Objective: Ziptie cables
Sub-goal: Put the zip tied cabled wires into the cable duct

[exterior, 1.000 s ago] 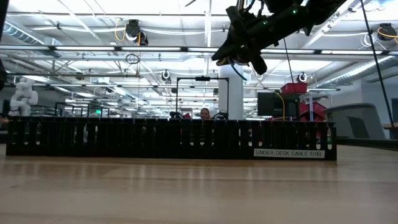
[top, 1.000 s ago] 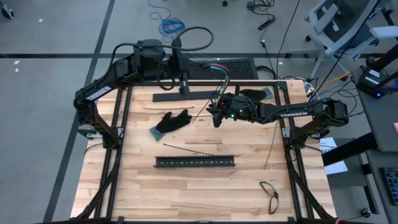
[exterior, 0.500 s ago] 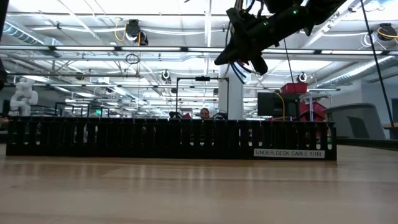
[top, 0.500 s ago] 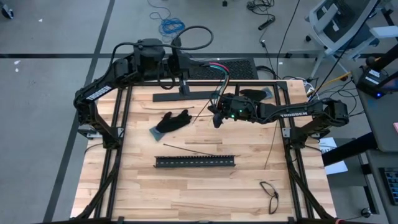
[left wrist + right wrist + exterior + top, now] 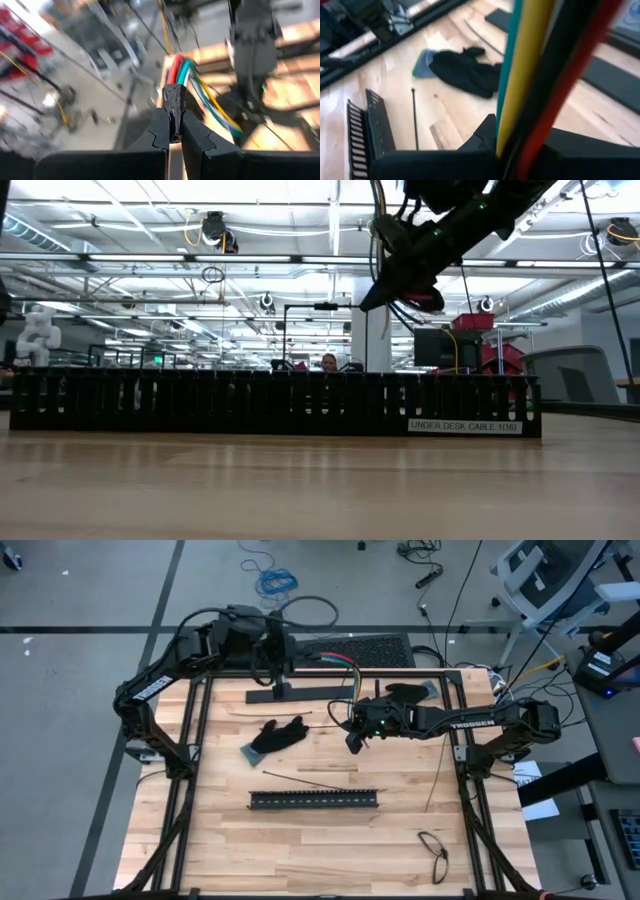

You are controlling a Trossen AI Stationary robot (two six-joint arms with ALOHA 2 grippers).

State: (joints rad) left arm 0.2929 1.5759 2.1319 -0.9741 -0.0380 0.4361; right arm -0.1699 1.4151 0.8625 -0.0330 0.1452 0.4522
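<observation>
Both grippers hold the cables [image 5: 345, 662] above the bench: left gripper [image 5: 174, 131] fingers pinch the taped end, right gripper [image 5: 353, 743] fingers clamp the bundle's other end.

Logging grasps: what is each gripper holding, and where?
Left gripper pinches the cables at their black-wrapped end; right gripper clamps their coloured strands farther along.

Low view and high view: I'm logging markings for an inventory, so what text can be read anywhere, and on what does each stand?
"UNDER DESK CABLE 10B": white label on the black slotted cable tray; the last characters are uncertain.
"TROSSEN": white lettering on the right arm.
White lettering on the left arm: too small to read.
Nothing else is legible.
</observation>
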